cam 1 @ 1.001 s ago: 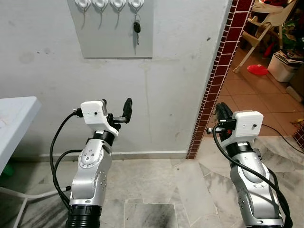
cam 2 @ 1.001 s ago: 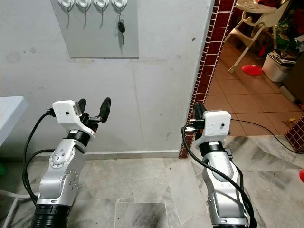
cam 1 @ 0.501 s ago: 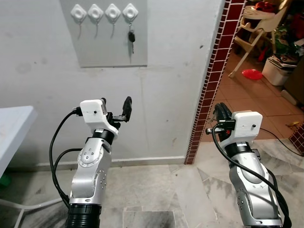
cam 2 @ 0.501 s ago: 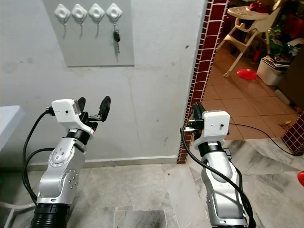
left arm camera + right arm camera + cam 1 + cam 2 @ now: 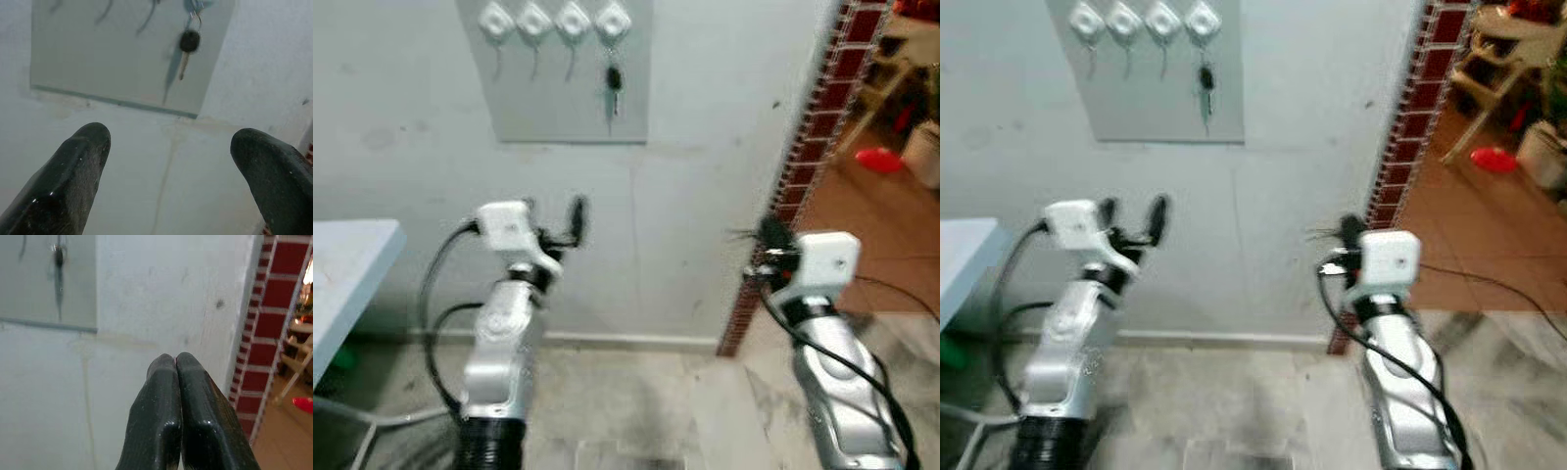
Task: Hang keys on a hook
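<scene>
A black-headed key [image 5: 612, 86] hangs from the rightmost of several white hooks [image 5: 612, 19] on a grey board [image 5: 570, 103] high on the wall; the key [image 5: 186, 48] also shows in the left wrist view. My left gripper [image 5: 553, 217] is raised well below the board, open, with nothing between its fingers [image 5: 73, 176]. My right gripper [image 5: 766, 237] is raised off to the right near the brick edge, its fingers [image 5: 175, 396] pressed shut on nothing. The head views are blurred.
A white table [image 5: 342, 284] juts in at the left. A red brick pillar edge [image 5: 813, 147] borders a doorway on the right, with a tiled room, a red object [image 5: 875, 160] and clutter beyond. The floor [image 5: 626, 401] is marble tile.
The whole picture has shifted and blurred, so the camera moved; the board now sits a little further right. Both arms have moved too, and the key still hangs on its hook.
</scene>
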`<state>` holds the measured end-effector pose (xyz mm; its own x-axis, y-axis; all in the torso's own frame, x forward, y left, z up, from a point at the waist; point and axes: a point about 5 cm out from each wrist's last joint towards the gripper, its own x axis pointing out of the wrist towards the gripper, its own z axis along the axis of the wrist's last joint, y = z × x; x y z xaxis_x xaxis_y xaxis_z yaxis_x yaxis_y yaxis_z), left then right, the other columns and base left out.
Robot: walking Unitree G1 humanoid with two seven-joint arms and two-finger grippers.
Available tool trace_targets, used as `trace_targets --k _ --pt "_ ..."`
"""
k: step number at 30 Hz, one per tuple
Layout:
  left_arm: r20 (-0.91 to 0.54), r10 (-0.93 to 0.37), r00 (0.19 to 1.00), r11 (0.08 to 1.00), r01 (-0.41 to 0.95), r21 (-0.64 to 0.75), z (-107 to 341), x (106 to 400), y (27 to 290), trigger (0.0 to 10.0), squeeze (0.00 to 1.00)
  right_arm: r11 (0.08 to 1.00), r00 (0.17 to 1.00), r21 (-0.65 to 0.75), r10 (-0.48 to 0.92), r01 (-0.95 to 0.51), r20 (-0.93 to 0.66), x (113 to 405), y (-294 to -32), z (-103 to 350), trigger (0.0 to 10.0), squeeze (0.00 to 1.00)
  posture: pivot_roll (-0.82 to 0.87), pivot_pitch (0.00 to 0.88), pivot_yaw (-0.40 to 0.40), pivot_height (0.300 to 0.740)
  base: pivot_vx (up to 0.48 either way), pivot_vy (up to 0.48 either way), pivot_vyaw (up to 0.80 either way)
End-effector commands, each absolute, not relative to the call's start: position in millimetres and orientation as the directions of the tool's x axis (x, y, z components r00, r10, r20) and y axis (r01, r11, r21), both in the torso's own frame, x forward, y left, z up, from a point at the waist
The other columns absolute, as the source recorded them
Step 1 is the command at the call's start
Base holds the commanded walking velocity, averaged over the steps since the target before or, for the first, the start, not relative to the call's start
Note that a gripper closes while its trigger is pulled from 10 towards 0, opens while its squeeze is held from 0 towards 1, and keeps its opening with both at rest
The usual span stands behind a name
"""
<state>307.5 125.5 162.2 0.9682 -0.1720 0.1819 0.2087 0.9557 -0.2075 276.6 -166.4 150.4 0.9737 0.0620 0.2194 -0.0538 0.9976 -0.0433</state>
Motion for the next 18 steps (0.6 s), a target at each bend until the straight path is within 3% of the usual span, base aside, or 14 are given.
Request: trace_targets --k 1,18 --pt "0.188 -0.152 0.970 0.961 0.190 -0.202 164.6 308.1 133.9 10.0 0.00 0.997 0.966 -0.034 0.073 -0.067 0.247 277.2 -160.5 156.7 10.0 0.00 -0.04 0.020 -0.002 0.740 0.424 0.000 0.00" --pt "0.184 -0.150 0.971 0.961 0.187 -0.204 164.6 308.3 134.0 10.0 0.00 0.997 0.967 -0.031 0.073 -0.068 0.244 277.6 -159.6 156.7 10.0 0.00 -0.04 0.027 -0.004 0.740 0.421 0.000 0.00"
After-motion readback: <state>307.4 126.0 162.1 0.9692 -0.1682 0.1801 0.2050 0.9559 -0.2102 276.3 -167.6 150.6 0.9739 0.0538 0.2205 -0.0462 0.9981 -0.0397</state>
